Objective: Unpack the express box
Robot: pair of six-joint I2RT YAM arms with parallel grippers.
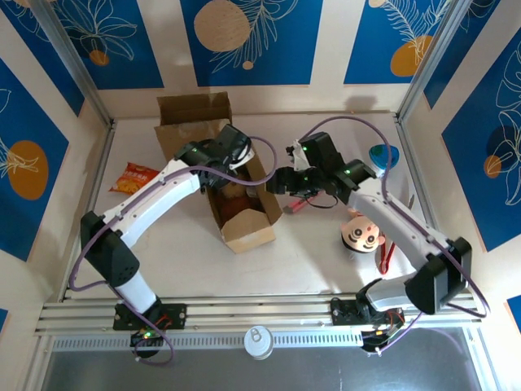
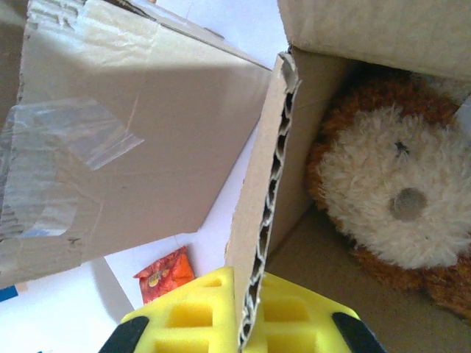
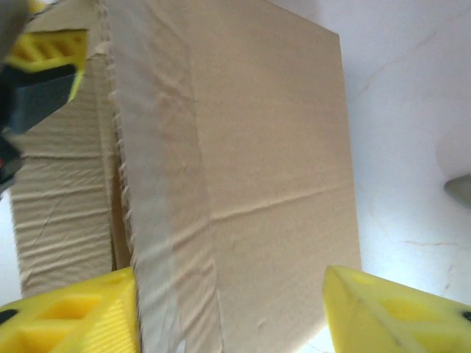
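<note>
The brown cardboard express box [image 1: 247, 230] lies open in the middle of the table, flaps spread. My left gripper [image 1: 234, 155] reaches over its far end. In the left wrist view the left gripper [image 2: 246, 312] is shut on the corrugated edge of a box wall [image 2: 272, 176]. A brown and cream plush toy [image 2: 394, 195] lies inside the box. My right gripper [image 1: 279, 181] is at the box's right side. In the right wrist view the right gripper [image 3: 232, 316] stands open, its yellow fingers [image 3: 77, 316] wide apart with the taped box flap [image 3: 272, 184] just beyond them.
An orange snack packet [image 1: 134, 177] lies on the table left of the box. A monkey-face toy [image 1: 362, 236], a red stick [image 1: 389, 254] and a blue round object [image 1: 383, 155] sit on the right. A can [image 1: 259, 342] stands at the near rail.
</note>
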